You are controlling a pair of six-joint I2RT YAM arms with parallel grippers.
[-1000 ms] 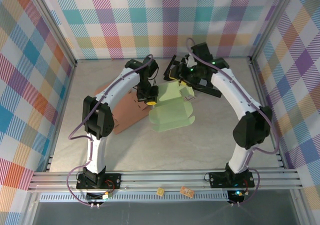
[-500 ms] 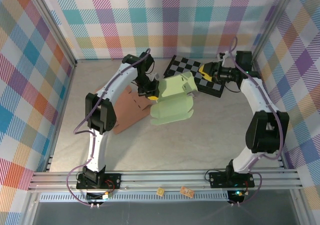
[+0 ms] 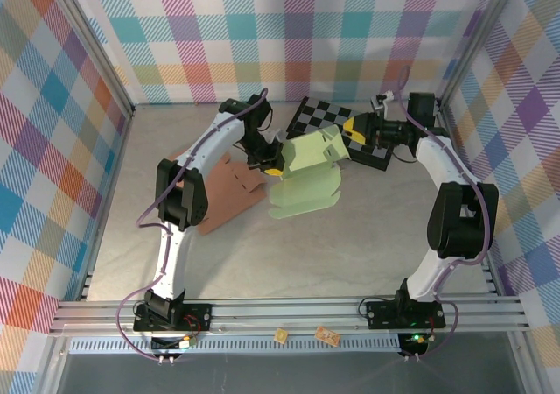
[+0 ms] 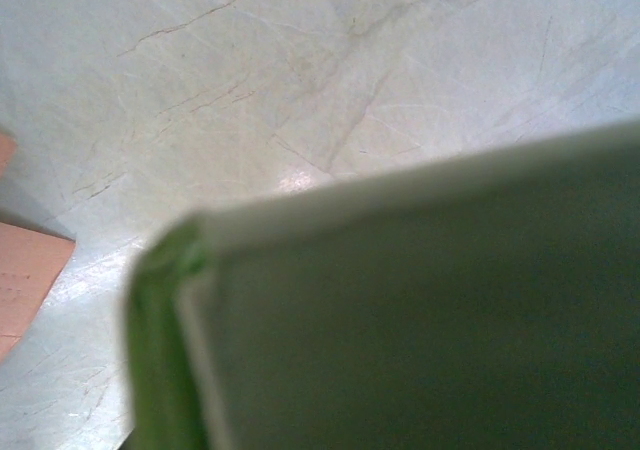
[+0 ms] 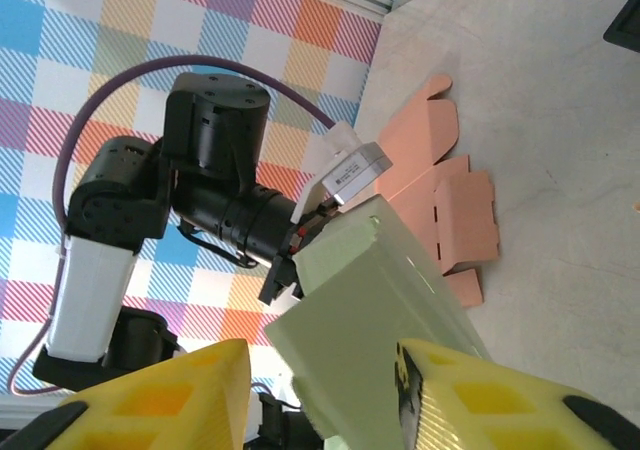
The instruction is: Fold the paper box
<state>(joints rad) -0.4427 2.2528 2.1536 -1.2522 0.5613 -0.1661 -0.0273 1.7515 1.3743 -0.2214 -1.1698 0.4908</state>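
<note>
Top external view gives the pale green, half-formed paper box (image 3: 304,184) near the middle of the grey surface (image 3: 367,245), between the two arms, with its upper panel lifted. Whether its lower edge rests on the surface or hangs just above it, I cannot say for sure. The left hand (image 3: 274,170) is closed on the left edge of the box, and in the left wrist view a green panel stands right before the camera. The right hand (image 3: 350,132) hovers just beside the raised right flap, its yellow fingers (image 5: 150,405) apart and nothing between them. Thin card like this is probably light and bends easily, so a hard pinch could crease it; it is better to take it at a flap, close to a fold line. A flat orange-brown card sheet (image 3: 223,193) lies just to the left of the box.
</note>
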